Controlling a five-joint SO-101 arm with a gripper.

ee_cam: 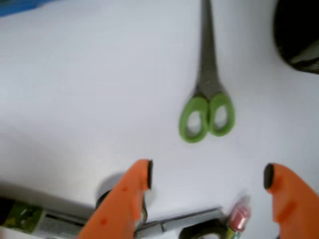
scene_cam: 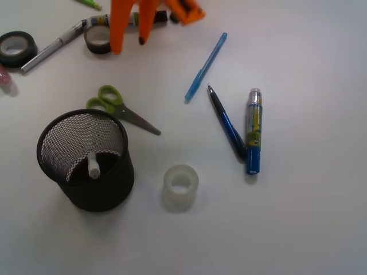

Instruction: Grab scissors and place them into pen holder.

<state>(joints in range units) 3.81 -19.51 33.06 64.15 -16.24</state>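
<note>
The scissors [scene_cam: 117, 108] with lime-green loop handles and grey blades lie flat on the white table, just behind the black wire-mesh pen holder [scene_cam: 86, 160], which holds a white-capped pen. In the wrist view the scissors [ee_cam: 207, 94] lie with handles toward me and blades pointing away; the pen holder's edge [ee_cam: 297, 35] shows at top right. My orange gripper [scene_cam: 129, 44] is open and empty at the top of the front view, above the table behind the scissors. In the wrist view the gripper [ee_cam: 209, 177] has its jaws wide apart, just short of the handles.
A clear tape roll [scene_cam: 180, 187] stands right of the holder. A light blue pen [scene_cam: 206, 67], a dark blue pen [scene_cam: 226, 122] and a blue marker [scene_cam: 253, 130] lie right. Two dark tape rolls [scene_cam: 17, 47] [scene_cam: 97, 40], a silver pen [scene_cam: 53, 47] and a pink item [scene_cam: 6, 80] lie top left.
</note>
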